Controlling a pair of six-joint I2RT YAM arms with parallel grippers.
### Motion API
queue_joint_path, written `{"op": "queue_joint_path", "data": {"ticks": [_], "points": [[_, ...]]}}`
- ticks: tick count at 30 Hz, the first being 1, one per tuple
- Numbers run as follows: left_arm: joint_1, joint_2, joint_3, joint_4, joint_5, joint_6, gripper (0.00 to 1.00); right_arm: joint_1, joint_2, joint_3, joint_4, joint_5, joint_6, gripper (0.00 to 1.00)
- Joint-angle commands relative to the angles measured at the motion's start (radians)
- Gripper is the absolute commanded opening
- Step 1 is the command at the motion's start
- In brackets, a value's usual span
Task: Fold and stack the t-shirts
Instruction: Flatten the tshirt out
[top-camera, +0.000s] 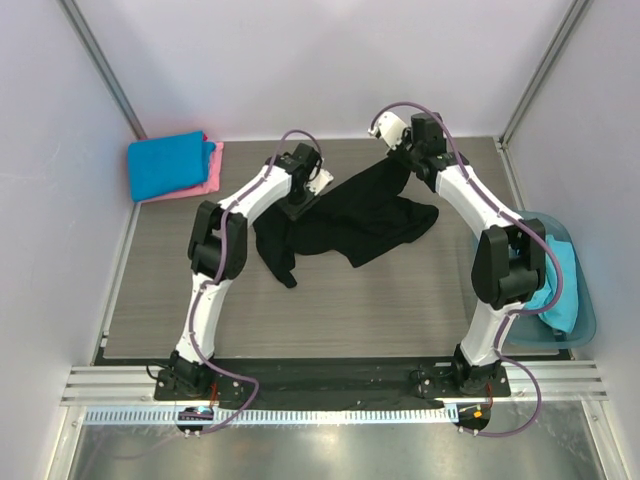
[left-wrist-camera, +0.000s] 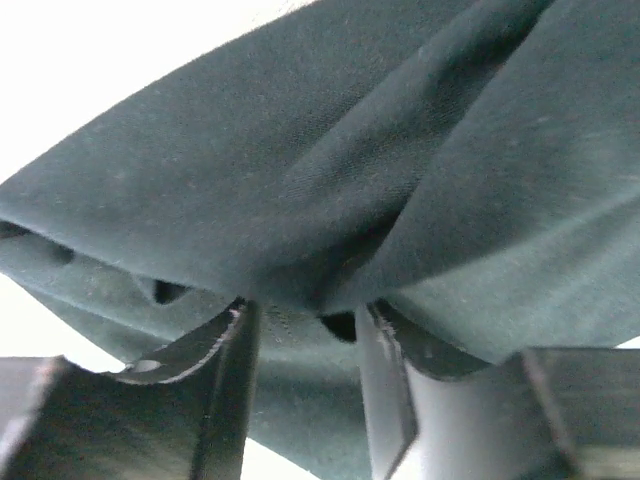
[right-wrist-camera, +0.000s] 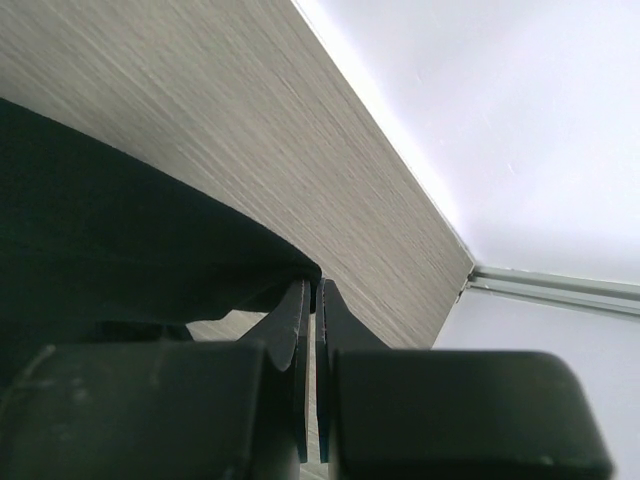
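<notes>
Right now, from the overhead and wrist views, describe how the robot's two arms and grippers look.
The left arm and right arm are alike: rounded white shells joined by chunky black joints. A thin purple cable loops along each. The left gripper and right gripper are black, with flat, blade-like fingers.
</notes>
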Motion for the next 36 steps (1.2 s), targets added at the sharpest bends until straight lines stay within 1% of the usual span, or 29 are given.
{"op": "queue_joint_path", "data": {"ticks": [1, 4, 5, 6, 7, 8, 10, 11, 12, 13, 15, 16, 17, 18, 19, 20, 21, 22, 23, 25, 26, 28, 29, 30, 32, 33, 35, 36], "points": [[0.002, 0.011, 0.039, 0.016, -0.034, -0.012, 0.42, -0.004, -0.007, 0.061, 0.039, 0.011, 0.027, 0.01], [0.0, 0.007, 0.039, 0.022, -0.048, -0.014, 0.29, -0.003, -0.007, 0.057, 0.039, 0.011, 0.03, 0.01], [0.003, 0.007, 0.037, 0.025, -0.051, -0.012, 0.19, -0.003, -0.008, 0.055, 0.041, 0.011, 0.03, 0.01], [0.002, 0.002, 0.034, 0.028, -0.056, -0.012, 0.14, -0.006, -0.01, 0.052, 0.044, 0.012, 0.031, 0.01], [0.003, 0.001, 0.033, 0.028, -0.06, -0.014, 0.04, -0.004, -0.011, 0.051, 0.045, 0.014, 0.033, 0.01], [0.003, -0.006, 0.028, 0.028, -0.069, -0.014, 0.0, -0.004, -0.013, 0.049, 0.045, 0.014, 0.033, 0.01], [0.003, -0.047, 0.022, 0.014, -0.074, -0.015, 0.0, -0.006, -0.026, 0.049, 0.042, 0.023, 0.034, 0.01], [0.002, -0.076, -0.005, 0.009, -0.076, -0.012, 0.0, -0.004, -0.039, 0.048, 0.038, 0.026, 0.034, 0.01], [0.003, -0.163, -0.028, 0.005, -0.071, -0.008, 0.0, -0.006, -0.055, 0.035, 0.034, 0.029, 0.033, 0.01], [0.006, -0.214, -0.062, 0.006, -0.066, -0.003, 0.0, -0.007, -0.1, 0.025, 0.025, 0.034, 0.033, 0.01], [0.011, -0.324, -0.168, -0.007, -0.047, 0.0, 0.0, -0.013, -0.147, 0.012, -0.002, 0.045, 0.062, 0.01], [0.017, -0.429, -0.199, -0.015, -0.043, 0.0, 0.0, -0.02, -0.177, 0.017, -0.068, 0.036, 0.094, 0.01], [0.023, -0.49, -0.231, -0.021, -0.043, 0.0, 0.0, -0.03, -0.23, 0.023, -0.105, 0.019, 0.149, 0.01], [0.028, -0.545, -0.306, -0.038, -0.031, 0.003, 0.0, -0.049, -0.267, 0.025, -0.139, -0.001, 0.178, 0.01], [0.037, -0.594, -0.343, -0.044, -0.033, 0.005, 0.0, -0.056, -0.299, 0.023, -0.201, -0.017, 0.201, 0.01], [0.04, -0.699, -0.387, -0.05, -0.034, 0.006, 0.0, -0.064, -0.369, 0.018, -0.231, -0.046, 0.218, 0.01], [0.042, -0.745, -0.456, -0.07, -0.027, 0.012, 0.0, -0.067, -0.404, 0.008, -0.255, -0.049, 0.256, 0.01], [0.045, -0.797, -0.495, -0.079, -0.02, 0.018, 0.0, -0.069, -0.437, 0.003, -0.304, -0.084, 0.269, 0.01], [0.046, -0.878, -0.522, -0.089, -0.019, 0.026, 0.0, -0.069, -0.476, 0.002, -0.335, -0.125, 0.283, 0.01], [0.048, -0.958, -0.578, -0.113, -0.026, 0.035, 0.0, -0.069, -0.571, 0.009, -0.411, -0.158, 0.339, 0.01], [0.048, -1.022, -0.582, -0.141, -0.027, 0.038, 0.0, -0.069, -0.621, 0.029, -0.441, -0.185, 0.358, 0.01], [0.062, -1.076, -0.576, -0.171, -0.027, 0.051, 0.0, -0.069, -0.671, 0.061, -0.536, -0.228, 0.411, 0.01], [0.068, -1.105, -0.566, -0.197, -0.028, 0.055, 0.0, -0.07, -0.691, 0.101, -0.57, -0.289, 0.421, 0.01], [0.078, -1.153, -0.552, -0.21, -0.031, 0.061, 0.0, -0.067, -0.73, 0.126, -0.629, -0.319, 0.434, 0.01], [0.082, -1.197, -0.475, -0.245, -0.037, 0.09, 0.01, -0.069, -0.764, 0.179, -0.671, -0.371, 0.474, 0.01], [0.082, -1.228, -0.445, -0.254, -0.045, 0.098, 0.0, -0.07, -0.781, 0.233, -0.683, -0.392, 0.493, 0.01], [0.089, -1.25, -0.344, -0.257, -0.075, 0.121, 0.0, -0.069, -0.806, 0.315, -0.693, -0.393, 0.542, 0.01], [0.095, -1.262, -0.319, -0.248, -0.085, 0.129, 0.0, -0.069, -0.807, 0.337, -0.694, -0.38, 0.55, 0.01]]}}
